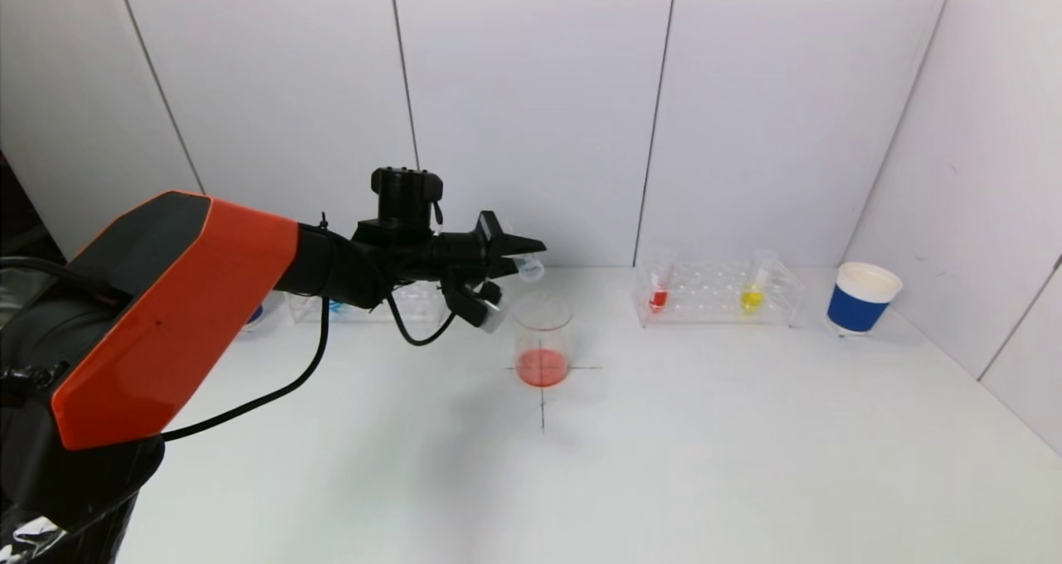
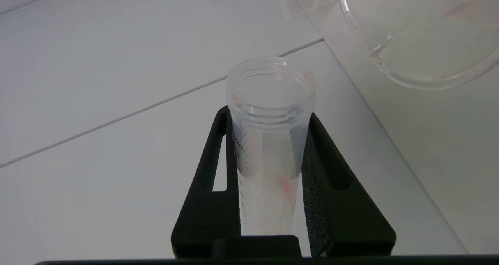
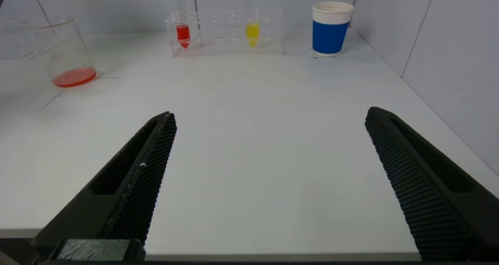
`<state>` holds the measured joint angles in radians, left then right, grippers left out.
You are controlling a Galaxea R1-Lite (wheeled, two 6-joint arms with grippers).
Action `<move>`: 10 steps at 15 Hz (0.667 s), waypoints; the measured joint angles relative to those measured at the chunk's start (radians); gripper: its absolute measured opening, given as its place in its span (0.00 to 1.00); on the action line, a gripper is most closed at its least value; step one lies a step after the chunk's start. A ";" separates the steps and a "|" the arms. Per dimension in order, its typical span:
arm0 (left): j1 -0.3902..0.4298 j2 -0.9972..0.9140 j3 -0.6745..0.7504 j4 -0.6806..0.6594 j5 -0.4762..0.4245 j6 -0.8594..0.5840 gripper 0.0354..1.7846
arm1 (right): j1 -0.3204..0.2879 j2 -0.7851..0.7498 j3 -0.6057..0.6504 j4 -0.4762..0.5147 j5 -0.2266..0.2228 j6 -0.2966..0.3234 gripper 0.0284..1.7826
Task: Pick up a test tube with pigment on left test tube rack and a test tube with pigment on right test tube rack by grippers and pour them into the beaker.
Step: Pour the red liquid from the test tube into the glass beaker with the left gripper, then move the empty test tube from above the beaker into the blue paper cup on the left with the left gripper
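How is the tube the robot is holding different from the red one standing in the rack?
The held tube lies tipped on its side above the beaker, clamped in the left gripper; the red tube stands upright in the right rack, untouched. The held tube looks nearly empty, with only faint red traces, while the red tube has pigment in its tip. Both are clear with printed markings.

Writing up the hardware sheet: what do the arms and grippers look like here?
The left arm has an orange shell over dark grey housing, then black links with a black camera block on top and a loose black cable looping beneath. The left gripper has black tapered fingers with slotted sides and foam-like pads. The right gripper has matching black fingers with honeycomb-textured pads.
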<state>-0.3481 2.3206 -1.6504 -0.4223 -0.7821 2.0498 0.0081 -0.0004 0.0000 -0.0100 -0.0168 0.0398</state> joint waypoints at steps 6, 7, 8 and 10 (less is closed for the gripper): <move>-0.003 0.000 0.000 -0.003 0.003 0.004 0.24 | -0.001 0.000 0.000 0.000 0.000 0.000 0.99; -0.003 0.000 0.001 -0.003 0.003 0.004 0.24 | -0.001 0.000 0.000 0.000 0.000 0.000 0.99; -0.003 0.000 0.001 -0.003 0.003 0.005 0.24 | -0.001 0.000 0.000 0.000 0.000 0.000 0.99; -0.004 -0.001 0.002 -0.003 0.001 0.004 0.24 | -0.001 0.000 0.000 0.000 0.000 0.000 0.99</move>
<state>-0.3517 2.3198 -1.6485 -0.4251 -0.7806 2.0543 0.0072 -0.0004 0.0000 -0.0104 -0.0164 0.0398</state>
